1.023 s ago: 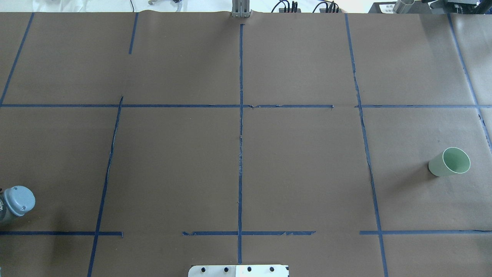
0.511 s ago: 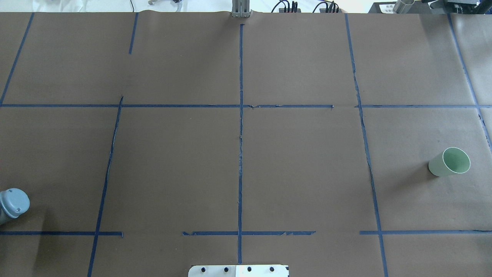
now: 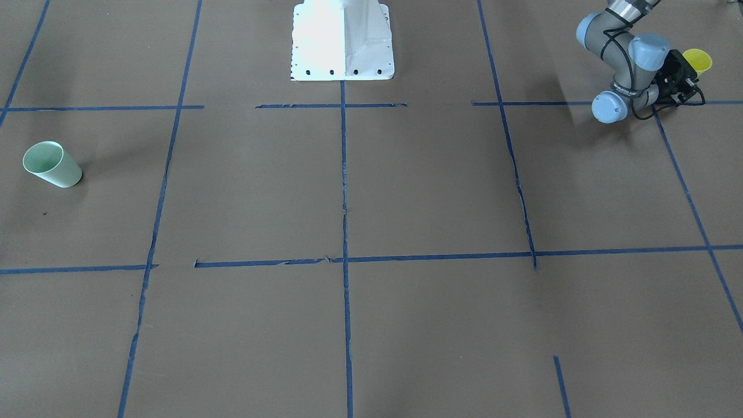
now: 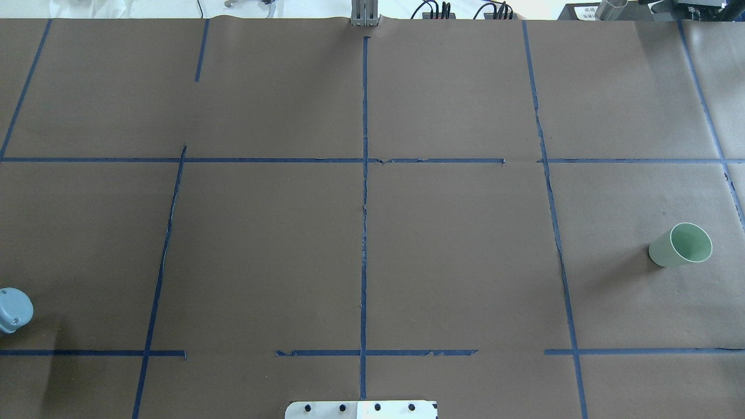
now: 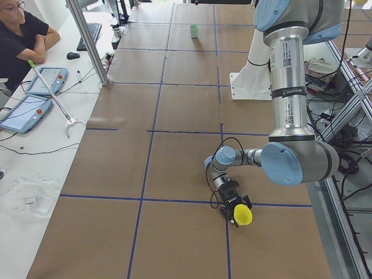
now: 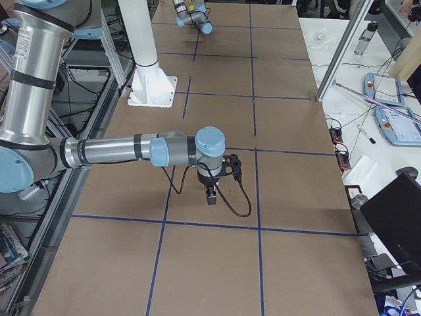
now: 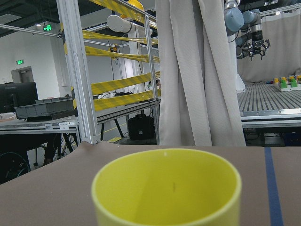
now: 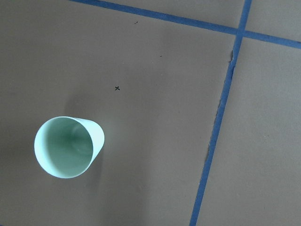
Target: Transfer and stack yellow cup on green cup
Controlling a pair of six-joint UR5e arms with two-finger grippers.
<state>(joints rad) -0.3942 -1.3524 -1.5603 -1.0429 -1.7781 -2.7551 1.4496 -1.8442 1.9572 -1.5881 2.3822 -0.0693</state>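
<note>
The yellow cup (image 3: 698, 60) stands at the table's far left end, outside the overhead view. It fills the bottom of the left wrist view (image 7: 167, 188). My left gripper (image 3: 686, 71) lies low and level at the cup. In the exterior left view its jaws look spread either side of the yellow cup (image 5: 244, 216). The green cup (image 4: 681, 244) stands upright on the right side, also seen from above in the right wrist view (image 8: 68, 146). My right gripper (image 6: 211, 199) points down over the table, and it is open.
The robot's white base plate (image 4: 361, 409) sits at the near middle edge. Blue tape lines cross the brown table cover. An operator (image 5: 23, 35) sits at a side desk with tablets, behind an aluminium post (image 5: 87, 40). My left wrist joint (image 4: 11, 311) shows at the overhead's left edge.
My left arm's wrist has slid further left, almost out of the overhead view. The green cup has not moved.
</note>
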